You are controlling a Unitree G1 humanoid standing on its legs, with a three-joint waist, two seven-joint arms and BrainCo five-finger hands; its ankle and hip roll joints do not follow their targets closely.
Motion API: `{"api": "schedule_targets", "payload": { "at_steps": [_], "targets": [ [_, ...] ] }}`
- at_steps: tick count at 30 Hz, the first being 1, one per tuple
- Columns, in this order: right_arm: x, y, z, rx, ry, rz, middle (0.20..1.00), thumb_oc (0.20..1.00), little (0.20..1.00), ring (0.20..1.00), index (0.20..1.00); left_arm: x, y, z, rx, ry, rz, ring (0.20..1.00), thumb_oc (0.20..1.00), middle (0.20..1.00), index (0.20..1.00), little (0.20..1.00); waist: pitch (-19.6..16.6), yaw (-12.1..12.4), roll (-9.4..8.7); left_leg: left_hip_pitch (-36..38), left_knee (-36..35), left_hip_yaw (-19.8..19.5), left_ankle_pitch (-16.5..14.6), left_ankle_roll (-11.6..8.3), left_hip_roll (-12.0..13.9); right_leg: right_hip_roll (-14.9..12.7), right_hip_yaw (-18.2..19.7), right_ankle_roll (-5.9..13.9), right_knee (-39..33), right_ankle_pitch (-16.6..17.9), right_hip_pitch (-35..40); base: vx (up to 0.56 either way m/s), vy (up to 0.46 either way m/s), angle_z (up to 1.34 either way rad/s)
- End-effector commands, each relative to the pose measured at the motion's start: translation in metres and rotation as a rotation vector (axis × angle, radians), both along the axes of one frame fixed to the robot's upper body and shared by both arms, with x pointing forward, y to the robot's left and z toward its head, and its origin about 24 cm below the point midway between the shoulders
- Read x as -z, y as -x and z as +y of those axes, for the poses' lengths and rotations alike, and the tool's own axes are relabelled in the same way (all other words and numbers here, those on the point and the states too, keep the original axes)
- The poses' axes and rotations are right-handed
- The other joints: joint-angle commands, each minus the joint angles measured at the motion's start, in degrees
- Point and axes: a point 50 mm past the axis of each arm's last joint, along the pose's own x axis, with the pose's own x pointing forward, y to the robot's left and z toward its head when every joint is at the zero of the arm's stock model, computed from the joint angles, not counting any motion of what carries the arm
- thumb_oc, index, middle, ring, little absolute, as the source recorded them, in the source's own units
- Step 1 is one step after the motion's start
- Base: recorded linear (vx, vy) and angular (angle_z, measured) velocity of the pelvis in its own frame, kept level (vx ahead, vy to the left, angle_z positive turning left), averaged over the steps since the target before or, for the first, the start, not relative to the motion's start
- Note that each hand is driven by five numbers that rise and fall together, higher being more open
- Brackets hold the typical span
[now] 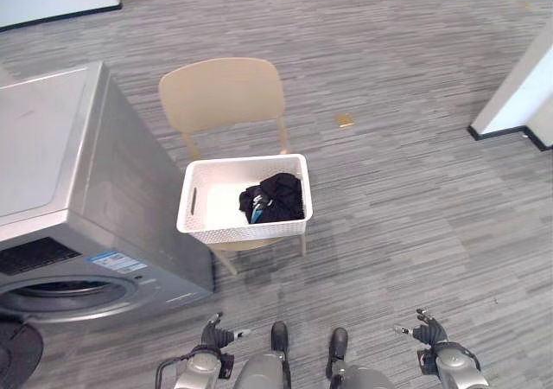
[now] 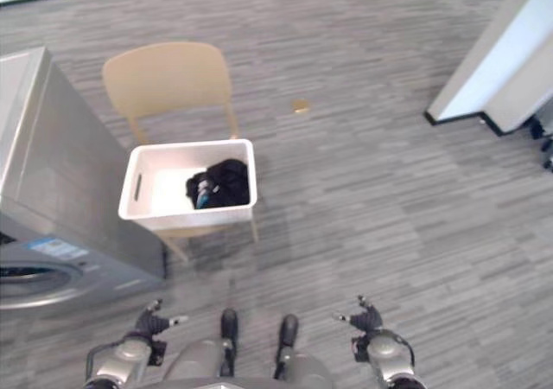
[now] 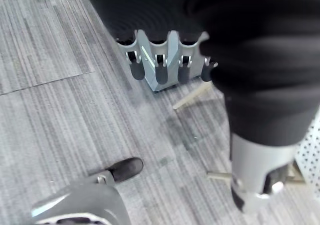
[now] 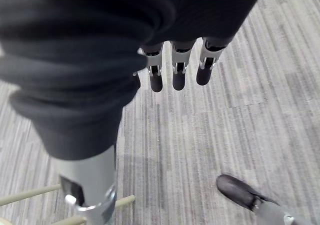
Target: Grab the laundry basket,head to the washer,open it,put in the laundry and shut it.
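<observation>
The basket (image 1: pixel 244 197) is white and rectangular, with perforated walls and a slot handle in its left end wall; it sits on the seat of a tan chair (image 1: pixel 223 93), whose back rises behind it. In its right half lies the laundry (image 1: pixel 274 199), a crumpled heap of dark cloth with a small blue patch showing; the left half shows bare white floor. The washer (image 1: pixel 82 190) stands just left of the chair, silver-grey, its round door opening (image 1: pixel 60 291) cut off by the lower left edge, so how the door stands is hard to make out. Both hands hang low near the bottom of the head views, well apart from the basket: the left hand (image 1: pixel 217 335) and the right hand (image 1: pixel 427 329), each with fingers straight and relaxed, holding nothing. The wrist views show those fingers (image 3: pixel 161 68) (image 4: pixel 176 69) over grey carpet (image 1: pixel 406 190), with chair legs (image 3: pixel 192 99) beyond. A small tan square (image 1: pixel 345 120) lies on the carpet right of the chair.
</observation>
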Motion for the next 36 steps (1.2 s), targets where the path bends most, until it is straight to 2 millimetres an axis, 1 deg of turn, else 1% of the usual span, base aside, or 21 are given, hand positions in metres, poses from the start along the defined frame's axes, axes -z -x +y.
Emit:
{"api": "schedule_targets", "payload": {
  "at_steps": [1,2,4,5,6,7,9,11,12,13,15,16,20,21,23,25,26,29,32,35,36],
  "targets": [
    [-0.003,0.003,0.003,-0.042,0.007,-0.036,1.000,1.000,1.000,1.000,1.000,-0.003,0.005,0.024,-0.067,-0.056,-0.002,1.000,1.000,1.000,1.000,1.000,-2.6,0.6,-3.14,-6.0,0.1,3.7,9.8,2.01,-3.5,-4.4,0.1,8.29,-4.7,-1.9,14.5,0.22,0.208,0.14],
    [-0.004,0.003,0.005,-0.041,-0.002,-0.041,1.000,1.000,1.000,1.000,1.000,-0.004,0.006,0.026,-0.076,-0.053,-0.003,1.000,1.000,1.000,1.000,1.000,-3.4,0.5,-3.37,-5.2,0.8,6.4,8.5,2.93,-3.3,-5.8,-1.0,9.02,-3.8,-2.5,15.7,0.22,0.218,-0.10],
    [-0.004,0.001,0.008,-0.037,-0.011,-0.052,1.000,1.000,1.000,1.000,1.000,-0.003,0.009,0.027,-0.091,-0.049,0.003,1.000,1.000,1.000,1.000,1.000,-4.3,0.3,-4.35,-5.2,2.5,6.0,6.5,4.04,-5.1,-8.5,-2.2,9.83,-0.5,-1.4,15.8,0.25,0.217,0.06],
    [-0.004,0.001,0.008,-0.037,-0.011,-0.052,1.000,1.000,1.000,1.000,1.000,-0.003,0.008,0.027,-0.091,-0.049,0.002,1.000,1.000,1.000,1.000,1.000,-4.5,0.4,-4.21,-5.5,2.5,6.1,6.6,4.08,-4.8,-8.3,-2.0,9.80,-0.7,-1.1,15.5,0.24,0.225,0.54],
    [-0.010,-0.008,0.014,-0.048,-0.020,-0.095,1.000,1.000,1.000,1.000,1.000,-0.004,0.010,0.031,-0.108,-0.049,0.002,1.000,1.000,1.000,1.000,1.000,-4.3,0.5,-4.75,-4.5,2.7,5.9,4.7,5.30,-6.1,-10.3,-1.5,10.40,4.7,1.4,14.1,0.19,0.217,0.42],
    [-0.013,-0.013,0.017,-0.055,-0.026,-0.122,1.000,1.000,1.000,1.000,1.000,-0.004,0.010,0.033,-0.103,-0.060,0.004,1.000,1.000,1.000,1.000,1.000,-4.0,0.4,-4.67,-3.6,2.6,5.6,4.0,5.80,-6.6,-10.4,-0.5,10.29,7.4,2.9,12.5,0.27,0.279,0.18],
    [-0.019,-0.020,0.019,-0.083,-0.021,-0.155,1.000,1.000,1.000,1.000,1.000,-0.006,0.008,0.036,-0.087,-0.080,-0.002,1.000,1.000,1.000,1.000,1.000,-3.5,-0.6,-3.99,-0.6,1.1,4.6,2.8,6.26,-7.4,-9.1,1.3,9.65,10.0,3.1,8.6,0.21,0.172,0.06],
    [-0.023,-0.025,0.020,-0.104,-0.010,-0.175,1.000,1.000,1.000,1.000,1.000,-0.007,0.006,0.036,-0.078,-0.089,-0.009,1.000,1.000,1.000,1.000,1.000,-3.3,-1.3,-3.42,1.2,-0.3,3.7,2.5,6.24,-7.5,-8.1,1.7,9.16,9.7,3.1,6.3,0.19,0.088,0.35],
    [-0.033,-0.035,0.020,-0.161,0.035,-0.216,1.000,1.000,1.000,1.000,1.000,-0.009,0.003,0.036,-0.071,-0.093,-0.023,1.000,1.000,1.000,1.000,1.000,-2.8,-2.4,-2.60,3.8,-1.7,2.1,1.9,6.21,-7.9,-6.5,2.4,8.64,8.4,2.8,2.8,0.15,0.030,0.32],
    [-0.033,-0.035,0.020,-0.163,0.036,-0.215,1.000,1.000,1.000,1.000,1.000,-0.009,0.004,0.036,-0.072,-0.093,-0.023,1.000,1.000,1.000,1.000,1.000,-2.6,-2.7,-2.57,4.2,-1.8,1.8,1.9,6.17,-8.0,-6.6,2.2,8.65,8.6,2.5,3.1,0.30,0.029,-0.06],
    [-0.062,-0.058,0.021,-0.293,0.148,-0.344,1.000,1.000,1.000,1.000,1.000,-0.012,-0.001,0.038,-0.052,-0.119,-0.041,1.000,1.000,1.000,1.000,1.000,-1.2,-4.4,-3.01,7.0,-2.3,-1.7,0.8,6.14,-9.2,-4.7,6.2,8.90,4.8,4.0,-0.3,0.22,-0.023,0.20],
    [-0.062,-0.058,0.021,-0.294,0.149,-0.343,1.000,1.000,1.000,1.000,1.000,-0.012,-0.001,0.038,-0.053,-0.118,-0.040,1.000,1.000,1.000,1.000,1.000,-1.1,-4.5,-2.94,7.3,-2.3,-1.8,0.7,6.13,-9.2,-4.7,6.1,8.94,4.7,3.9,0.0,0.13,-0.029,0.83],
    [-0.110,-0.085,0.027,-0.487,0.303,-0.526,1.000,1.000,1.000,1.000,1.000,-0.014,-0.002,0.042,-0.038,-0.148,-0.045,1.000,1.000,1.000,1.000,1.000,-0.2,-5.1,-3.71,9.2,-2.4,-5.3,-0.4,6.39,-10.7,-3.1,9.5,9.51,2.3,6.6,-3.0,0.14,-0.027,0.90],
    [-0.125,-0.093,0.035,-0.605,0.366,-0.578,1.000,1.000,1.000,1.000,1.000,-0.013,0.002,0.043,-0.041,-0.151,-0.043,1.000,1.000,1.000,1.000,1.000,-0.1,-4.2,-4.16,9.1,-2.0,-6.2,-0.5,6.51,-11.2,-3.3,9.5,9.41,1.9,6.2,-1.2,0.07,-0.038,0.69],
    [-0.137,-0.101,0.040,-0.679,0.424,-0.614,1.000,1.000,1.000,1.000,1.000,-0.013,0.002,0.042,-0.036,-0.153,-0.047,1.000,1.000,1.000,1.000,1.000,-0.3,-3.4,-4.29,8.7,-2.1,-6.9,-0.4,6.41,-11.6,-3.1,9.6,9.30,0.7,6.1,-0.4,0.00,-0.047,0.51],
    [-0.144,-0.107,0.045,-0.710,0.436,-0.638,1.000,1.000,1.000,1.000,1.000,-0.013,0.003,0.044,-0.050,-0.153,-0.045,1.000,1.000,1.000,1.000,1.000,-0.4,-2.9,-4.26,8.3,-2.3,-7.3,-0.3,6.27,-11.7,-3.1,9.1,9.21,0.0,6.2,-0.1,-0.01,-0.062,0.20],
    [-0.151,-0.118,0.057,-0.801,0.489,-0.651,1.000,1.000,1.000,1.000,1.000,-0.012,0.005,0.046,-0.072,-0.145,-0.045,1.000,1.000,1.000,1.000,1.000,-0.2,-1.2,-4.09,7.2,-2.4,-8.1,0.2,6.09,-11.7,-3.2,7.9,8.99,-0.7,6.3,-0.1,-0.02,-0.097,0.08],
    [-0.155,-0.127,0.068,-0.858,0.518,-0.659,1.000,1.000,1.000,1.000,1.000,-0.012,0.005,0.048,-0.091,-0.145,-0.038,1.000,1.000,1.000,1.000,1.000,0.6,-0.2,-4.11,5.4,-2.2,-9.0,0.8,5.90,-11.8,-3.5,6.6,8.71,-1.1,6.2,-0.6,-0.08,-0.059,0.29],
    [-0.160,-0.146,0.083,-0.937,0.616,-0.654,1.000,1.000,1.000,1.000,1.000,-0.019,-0.010,0.047,-0.096,-0.137,-0.092,1.000,1.000,1.000,1.000,1.000,2.9,1.5,-3.60,0.2,-1.8,-11.3,2.5,5.46,-12.3,-4.1,3.8,8.17,-0.6,6.2,-4.1,-0.18,-0.051,0.61],
    [-0.166,-0.156,0.082,-0.928,0.656,-0.655,1.000,1.000,1.000,1.000,1.000,-0.024,-0.019,0.048,-0.114,-0.132,-0.133,1.000,1.000,1.000,1.000,1.000,4.2,2.3,-3.40,-2.7,-1.4,-12.1,3.3,5.24,-12.4,-4.5,2.4,7.96,0.0,6.3,-6.4,-0.12,-0.015,0.26],
    [-0.167,-0.165,0.078,-0.923,0.724,-0.632,1.000,1.000,1.000,1.000,1.000,-0.028,-0.025,0.049,-0.136,-0.122,-0.163,1.000,1.000,1.000,1.000,1.000,5.3,3.1,-3.27,-5.0,-1.1,-13.0,4.1,4.93,-12.3,-4.9,1.3,7.77,0.8,6.2,-8.1,-0.09,0.001,0.36]
  ]
}}
